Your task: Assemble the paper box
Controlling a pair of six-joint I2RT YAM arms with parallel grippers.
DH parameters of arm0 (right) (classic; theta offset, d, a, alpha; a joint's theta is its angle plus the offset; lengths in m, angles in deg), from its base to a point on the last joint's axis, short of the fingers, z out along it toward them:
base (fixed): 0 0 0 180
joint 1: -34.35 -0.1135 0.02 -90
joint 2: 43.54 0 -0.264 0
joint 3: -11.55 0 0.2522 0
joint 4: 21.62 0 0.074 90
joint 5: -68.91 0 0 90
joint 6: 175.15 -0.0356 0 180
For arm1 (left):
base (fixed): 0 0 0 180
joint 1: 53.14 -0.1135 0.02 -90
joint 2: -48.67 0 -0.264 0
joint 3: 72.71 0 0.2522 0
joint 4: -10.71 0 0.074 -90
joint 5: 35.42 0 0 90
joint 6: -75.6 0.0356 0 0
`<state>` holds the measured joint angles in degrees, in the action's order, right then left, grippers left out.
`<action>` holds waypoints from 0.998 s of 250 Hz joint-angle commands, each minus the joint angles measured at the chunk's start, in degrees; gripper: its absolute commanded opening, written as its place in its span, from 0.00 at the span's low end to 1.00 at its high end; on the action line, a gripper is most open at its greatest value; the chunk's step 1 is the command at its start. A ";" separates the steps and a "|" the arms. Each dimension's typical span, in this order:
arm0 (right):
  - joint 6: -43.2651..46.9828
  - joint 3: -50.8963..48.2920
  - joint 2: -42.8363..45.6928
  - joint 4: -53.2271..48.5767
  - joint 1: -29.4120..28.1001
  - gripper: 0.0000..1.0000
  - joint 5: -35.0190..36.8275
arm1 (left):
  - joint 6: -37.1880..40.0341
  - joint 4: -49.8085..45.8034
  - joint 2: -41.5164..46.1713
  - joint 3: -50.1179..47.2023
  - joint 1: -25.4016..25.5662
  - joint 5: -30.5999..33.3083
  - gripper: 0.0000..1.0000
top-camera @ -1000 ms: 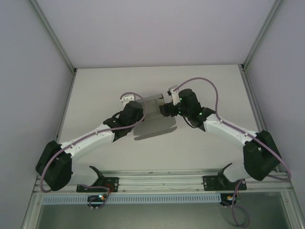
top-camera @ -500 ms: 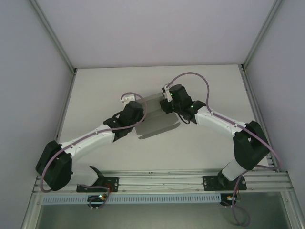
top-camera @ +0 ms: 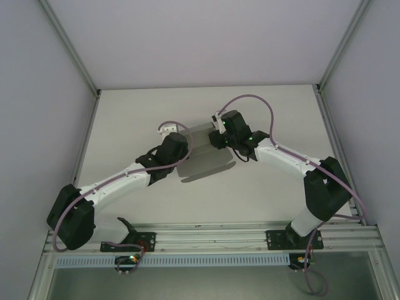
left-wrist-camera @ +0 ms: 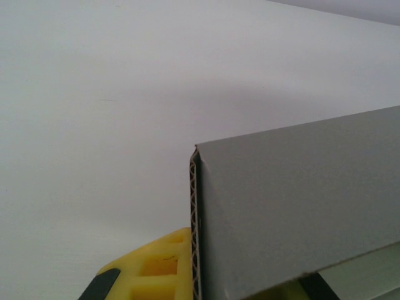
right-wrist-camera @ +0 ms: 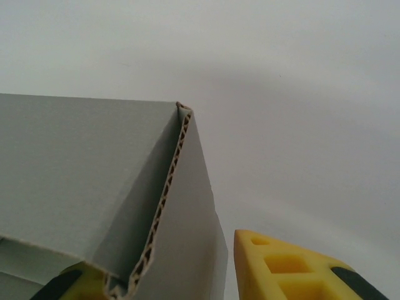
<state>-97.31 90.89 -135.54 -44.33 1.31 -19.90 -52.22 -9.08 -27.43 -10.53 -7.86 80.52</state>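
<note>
The paper box [top-camera: 203, 153] is a grey corrugated cardboard sheet with flaps, held off the white table between the two arms, with its shadow beneath it. My left gripper [top-camera: 185, 147] holds its left side. In the left wrist view a yellow finger [left-wrist-camera: 156, 272] presses against the sheet's corrugated edge [left-wrist-camera: 195, 225], and the other finger is mostly hidden behind the grey panel [left-wrist-camera: 300, 200]. My right gripper [top-camera: 215, 139] is at the sheet's right side, open. A folded flap [right-wrist-camera: 94, 169] lies over its left finger, and a clear gap separates the flap from the right finger [right-wrist-camera: 294, 269].
The white table [top-camera: 137, 112] is walled by pale panels at the left, right and back. An aluminium rail [top-camera: 212, 234] carries both arm bases at the near edge. Purple cables [top-camera: 250, 100] loop above the right wrist.
The right arm has swung in toward the sheet, its wrist shifting left and away while its elbow drew in. The left arm and the cardboard have barely moved.
</note>
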 commanded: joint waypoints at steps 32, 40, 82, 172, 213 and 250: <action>-0.94 0.13 -1.42 1.18 1.24 0.27 -0.81 | -0.66 1.53 0.89 0.57 -0.48 -0.13 0.00; -0.73 0.17 -1.44 1.34 1.22 0.28 -1.18 | -0.74 1.54 0.95 0.53 -0.50 -0.12 0.00; -1.16 0.07 -1.80 2.16 1.29 0.33 -2.10 | -0.76 2.01 0.86 0.62 -0.48 -0.64 0.00; -1.13 0.32 -1.82 2.66 1.30 0.21 -1.91 | -0.94 1.88 0.68 0.65 -0.48 -0.73 0.00; -0.50 2.47 -2.50 -3.58 1.09 0.10 8.24 | -1.29 0.17 0.91 1.01 -0.35 1.63 0.00; -3.56 6.20 -4.36 -14.26 0.60 0.08 26.41 | -2.28 -3.89 0.65 2.17 -0.28 4.39 0.00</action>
<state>-96.00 94.04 -138.41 -47.35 0.15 -14.07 -52.09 -9.08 -27.45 -10.44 -7.51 79.97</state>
